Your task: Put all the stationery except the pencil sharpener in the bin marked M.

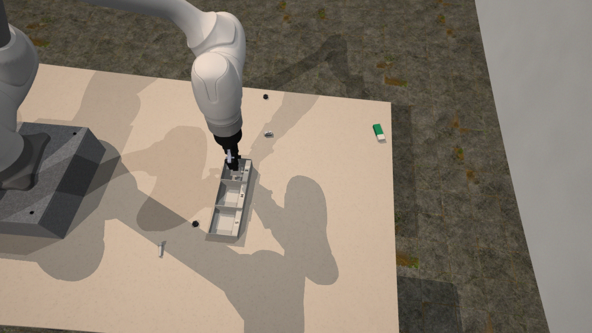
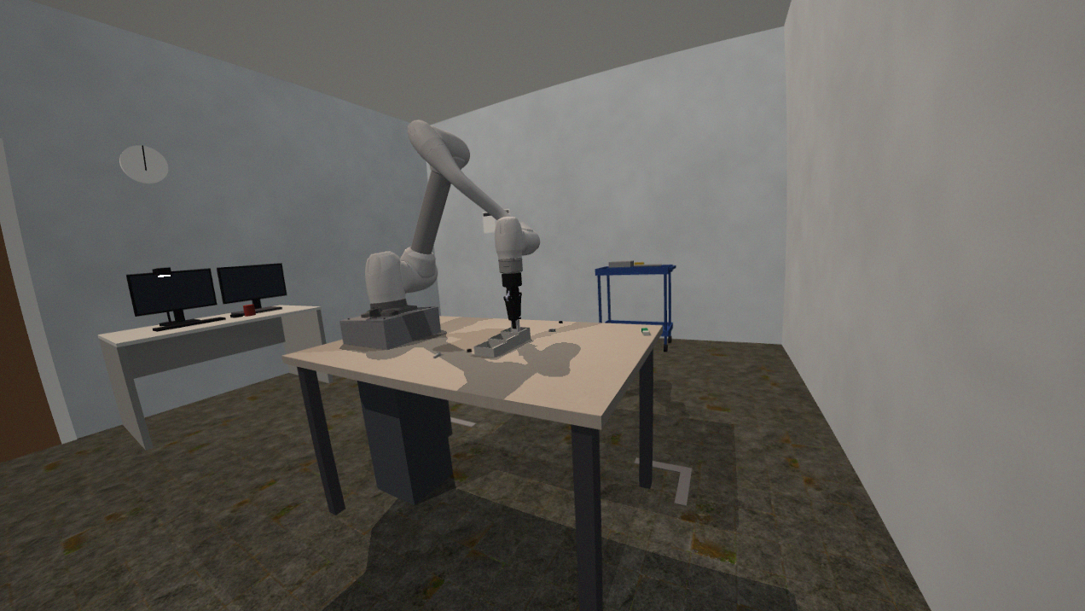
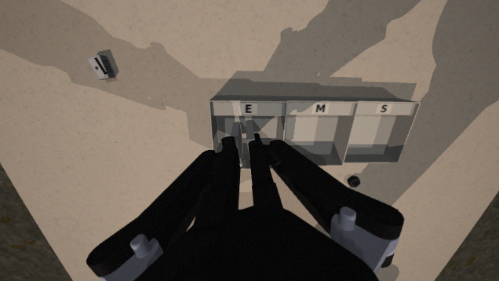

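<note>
Gripper (image 1: 234,168) (image 2: 515,324) (image 3: 244,130) at bin E (image 1: 247,169) (image 2: 525,334) (image 3: 271,109), fingers nearly together, any grip unclear to me, eraser (image 1: 378,132) (image 2: 645,331) toward two o'clock from above.

Top view: from high above, looking steeply down on the tabletop (image 1: 352,231) (image 2: 546,371) (image 3: 137,129), middling near. Exterior: farther off, room-wide, looking slightly down. Wrist: closest, down past gripper (image 1: 234,168) (image 2: 515,324) (image 3: 244,141); shares three-compartment bin row (image 1: 224,236) (image 2: 485,350) (image 3: 320,108) with top.

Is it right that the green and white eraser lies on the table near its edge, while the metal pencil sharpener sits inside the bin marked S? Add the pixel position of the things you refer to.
Not quite: the pencil sharpener (image 1: 268,133) (image 3: 100,67) is out on the table, outside the bins, as the top and wrist views show. The eraser (image 1: 378,131) (image 2: 645,331) does lie on the table near its edge.
</note>
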`<action>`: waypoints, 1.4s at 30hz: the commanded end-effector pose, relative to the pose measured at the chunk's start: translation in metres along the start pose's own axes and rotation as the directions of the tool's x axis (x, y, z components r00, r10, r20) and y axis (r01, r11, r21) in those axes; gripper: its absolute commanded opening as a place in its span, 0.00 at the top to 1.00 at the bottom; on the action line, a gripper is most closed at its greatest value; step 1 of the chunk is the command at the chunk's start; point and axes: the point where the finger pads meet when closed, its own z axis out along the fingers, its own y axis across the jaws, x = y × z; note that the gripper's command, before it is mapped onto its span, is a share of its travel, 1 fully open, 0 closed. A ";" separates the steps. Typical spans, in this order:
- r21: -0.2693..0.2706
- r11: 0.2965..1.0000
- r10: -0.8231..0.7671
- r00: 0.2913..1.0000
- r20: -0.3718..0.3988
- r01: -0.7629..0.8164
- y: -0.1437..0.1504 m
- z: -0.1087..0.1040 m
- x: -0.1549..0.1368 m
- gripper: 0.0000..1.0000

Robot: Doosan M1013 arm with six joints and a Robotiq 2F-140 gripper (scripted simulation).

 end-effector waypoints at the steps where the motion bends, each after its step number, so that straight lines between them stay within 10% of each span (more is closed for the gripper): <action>1: 0.004 1.000 0.005 1.000 0.003 -0.005 -0.003 0.003 -0.001 0.85; 42: 0.004 1.000 0.005 1.000 0.003 -0.005 -0.001 -0.029 0.000 0.85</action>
